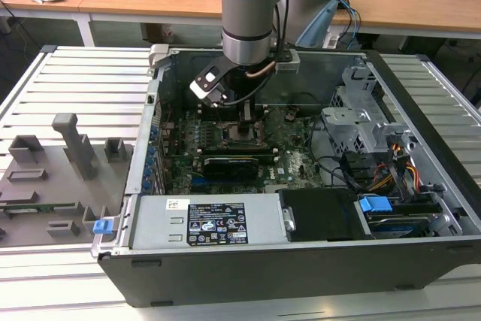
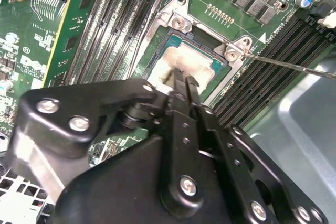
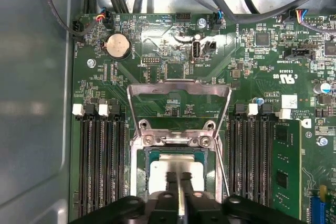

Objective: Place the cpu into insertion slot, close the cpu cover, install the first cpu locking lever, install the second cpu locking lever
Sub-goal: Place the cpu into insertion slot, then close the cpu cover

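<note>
While the cpu (image 3: 176, 167) is seen seated in the insertion slot (image 3: 137, 177), the cpu cover (image 3: 178, 85) is left raised and a locking lever (image 2: 289, 65) unlatched; the claw (image 3: 178, 178) is drawn closed on nothing at the cpu's face.

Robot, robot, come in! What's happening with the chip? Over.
Gripper shut, right over cpu. It lies in insertion slot. The cpu cover stands open. One locking lever sticks out, unlatched.

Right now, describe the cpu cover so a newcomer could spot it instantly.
Inside the open computer case, on the green board, a socket sits between two banks of black memory slots. The cpu cover is the thin silver frame hinged at its edge, swung open off the pale chip. Unlike that solid chip, its centre is cut out.
</note>
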You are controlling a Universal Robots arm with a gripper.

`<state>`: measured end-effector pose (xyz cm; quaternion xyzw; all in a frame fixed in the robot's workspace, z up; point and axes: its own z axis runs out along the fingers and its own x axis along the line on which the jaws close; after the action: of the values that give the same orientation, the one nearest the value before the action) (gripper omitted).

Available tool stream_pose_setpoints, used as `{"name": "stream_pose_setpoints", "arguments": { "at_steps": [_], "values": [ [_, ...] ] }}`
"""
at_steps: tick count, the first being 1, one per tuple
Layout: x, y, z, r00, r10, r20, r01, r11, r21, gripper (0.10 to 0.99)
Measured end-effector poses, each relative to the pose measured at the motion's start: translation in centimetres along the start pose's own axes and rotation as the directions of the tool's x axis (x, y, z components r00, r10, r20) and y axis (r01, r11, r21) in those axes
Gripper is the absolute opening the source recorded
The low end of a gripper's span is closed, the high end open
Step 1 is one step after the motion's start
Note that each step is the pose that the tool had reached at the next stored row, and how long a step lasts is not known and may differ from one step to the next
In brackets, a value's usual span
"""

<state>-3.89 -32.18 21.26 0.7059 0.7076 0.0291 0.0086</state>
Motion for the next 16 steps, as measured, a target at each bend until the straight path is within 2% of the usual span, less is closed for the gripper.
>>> {"name": "stream_pose_setpoints", "arguments": {
  "at_steps": [1, 16],
  "values": [
    [0.0, 0.0, -0.03, 1.0, 0.0, -0.0001, 0.0, 1.0, 0.0, 0.106],
    [0.01, 0.02, -0.36, 1.0, 0.0, -0.0002, 0.0, 1.0, 0.0, 0.106]
  ]
}}
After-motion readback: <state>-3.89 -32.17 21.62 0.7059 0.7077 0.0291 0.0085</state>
